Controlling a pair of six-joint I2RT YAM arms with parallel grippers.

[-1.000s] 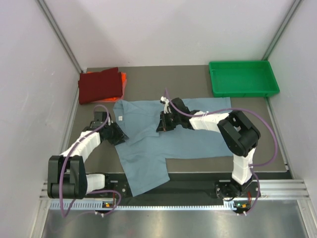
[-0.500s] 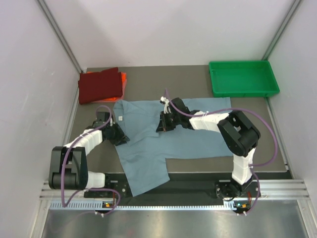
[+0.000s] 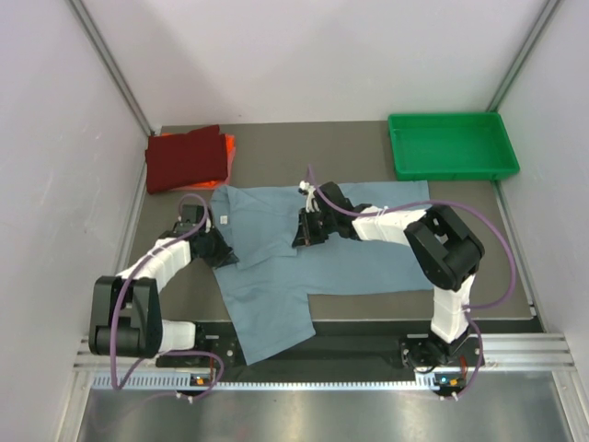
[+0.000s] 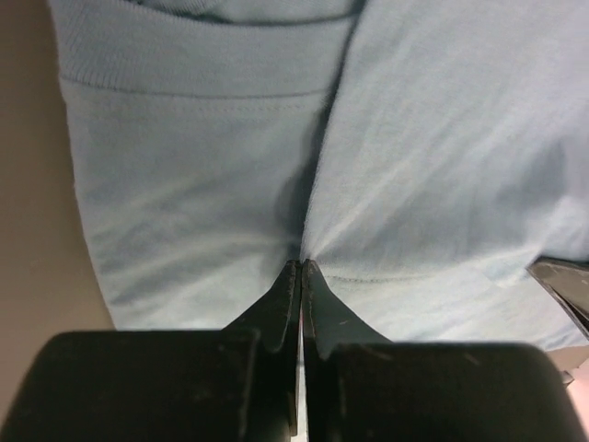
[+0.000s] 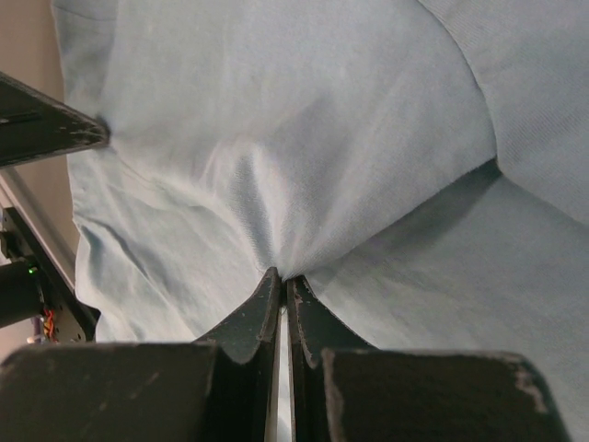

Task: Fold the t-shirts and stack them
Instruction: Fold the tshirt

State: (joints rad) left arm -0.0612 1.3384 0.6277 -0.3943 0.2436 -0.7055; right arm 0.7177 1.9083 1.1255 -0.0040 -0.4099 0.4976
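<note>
A grey-blue t-shirt (image 3: 368,249) lies spread out on the table, its lower part hanging toward the near edge. My left gripper (image 3: 224,250) is at the shirt's left side, shut on a pinch of its cloth (image 4: 301,265). My right gripper (image 3: 302,232) is near the shirt's middle, also shut on a pinched ridge of cloth (image 5: 282,276). At the far left corner a dark red t-shirt (image 3: 187,158) lies folded on top of an orange plastic tray (image 3: 230,145), of which only an edge shows.
A green plastic tray (image 3: 451,145) stands at the far right corner. White walls close in the table on the left, right and back. The table's metal rail runs along the near edge under both arm bases.
My left gripper has gone from part open to shut, pinching the shirt's left side. The right gripper stays shut in the same place.
</note>
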